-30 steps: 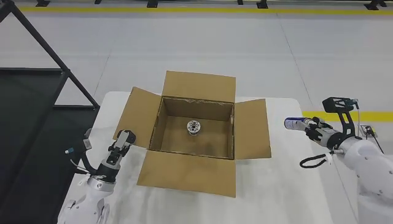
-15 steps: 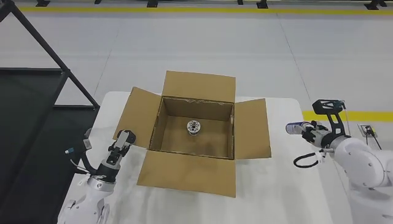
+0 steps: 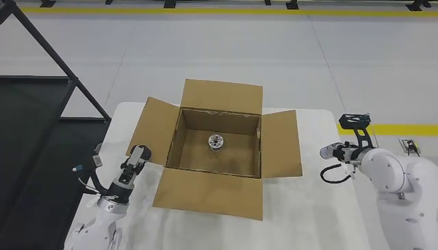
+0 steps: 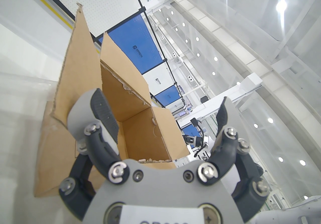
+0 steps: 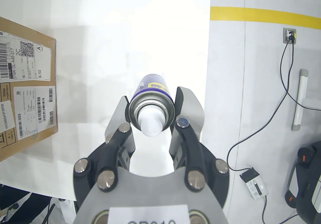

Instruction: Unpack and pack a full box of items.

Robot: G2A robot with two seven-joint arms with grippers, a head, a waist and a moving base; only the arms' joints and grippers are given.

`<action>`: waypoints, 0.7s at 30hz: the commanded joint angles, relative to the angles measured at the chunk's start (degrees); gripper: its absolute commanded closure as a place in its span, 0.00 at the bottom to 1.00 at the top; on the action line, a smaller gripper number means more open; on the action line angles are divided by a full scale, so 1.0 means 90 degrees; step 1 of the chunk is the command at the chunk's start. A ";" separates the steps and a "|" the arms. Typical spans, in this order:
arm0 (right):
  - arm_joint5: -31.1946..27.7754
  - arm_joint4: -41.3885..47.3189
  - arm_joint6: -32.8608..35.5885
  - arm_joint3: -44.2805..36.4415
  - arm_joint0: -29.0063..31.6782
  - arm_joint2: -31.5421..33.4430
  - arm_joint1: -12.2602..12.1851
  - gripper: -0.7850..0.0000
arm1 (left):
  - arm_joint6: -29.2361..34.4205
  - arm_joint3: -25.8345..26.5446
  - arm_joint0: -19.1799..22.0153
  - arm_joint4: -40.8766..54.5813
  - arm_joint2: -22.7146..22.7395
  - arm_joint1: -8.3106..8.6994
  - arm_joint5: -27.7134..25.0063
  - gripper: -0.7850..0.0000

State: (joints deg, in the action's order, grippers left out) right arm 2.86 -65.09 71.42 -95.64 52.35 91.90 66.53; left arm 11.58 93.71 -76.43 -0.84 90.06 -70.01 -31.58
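Where the white surface (image 3: 308, 209) carries everything, an open cardboard box (image 3: 222, 96) sits at its middle with all four flaps folded outward. The outer side wall nearest the right arm (image 5: 25, 139) bears several white shipping labels, printed with barcodes, a square code and lines of small black type. One narrow sticker sits on that wall too. The cardboard is plain brown, and the flap nearest the left arm (image 4: 75, 79) shows ragged, torn edges.

The left gripper (image 3: 139, 153) sits by the surface's left edge, just beside the box's left flap. Its jaws stand wide apart with nothing between them, and their dark ribbed pads (image 4: 102, 109) face inward.

The right gripper (image 5: 153, 99) hangs over the strip of surface between the box's right flap and the right edge. Its jaws are clamped on a spray can (image 5: 153, 87), one on each side, just below the rim. The can has a blue-violet body, a yellow band with dark lettering, a bright metal shoulder and a white cap (image 5: 150, 126) that points at the wrist camera. Whether its base touches the surface cannot be told.

A small round silvery item (image 3: 216, 140) lies on the box floor near the back wall, apart from both side walls.
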 commanded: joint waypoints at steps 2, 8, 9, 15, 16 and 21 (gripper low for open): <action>-0.0041 -0.0080 -0.0221 -0.0028 0.0139 -0.0096 -0.0002 1.00 | 0.0000 0.0000 0.0000 0.0000 0.0000 0.0000 0.0000 0.00; 0.0220 -0.0467 -0.0155 0.0548 -0.0196 -0.0438 0.0007 1.00 | 0.0000 0.0000 0.0000 0.0000 0.0000 0.0000 0.0000 0.00; 0.0283 -0.0517 -0.0146 0.0721 -0.0303 -0.0489 0.0011 1.00 | 0.0000 0.0000 0.0000 0.0000 0.0000 0.0000 0.0000 0.00; 0.0350 -0.0510 -0.0159 0.1720 -0.0919 -0.0698 0.0035 1.00 | 0.0000 0.0000 0.0000 0.0000 0.0000 0.0000 0.0000 0.00; 0.0322 -0.0479 -0.0169 0.1856 -0.0998 -0.0719 0.0037 1.00 | 0.0000 0.0000 0.0000 0.0000 0.0000 0.0000 0.0000 0.00; 0.0222 -0.0449 -0.0250 0.2365 -0.1241 -0.0786 0.0034 1.00 | 0.0000 0.0000 0.0000 0.0000 0.0000 0.0000 0.0000 0.00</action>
State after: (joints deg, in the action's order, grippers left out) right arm 5.00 -69.22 69.27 -74.90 41.38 84.88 66.85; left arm 11.58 93.71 -76.43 -0.84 90.06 -70.01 -31.58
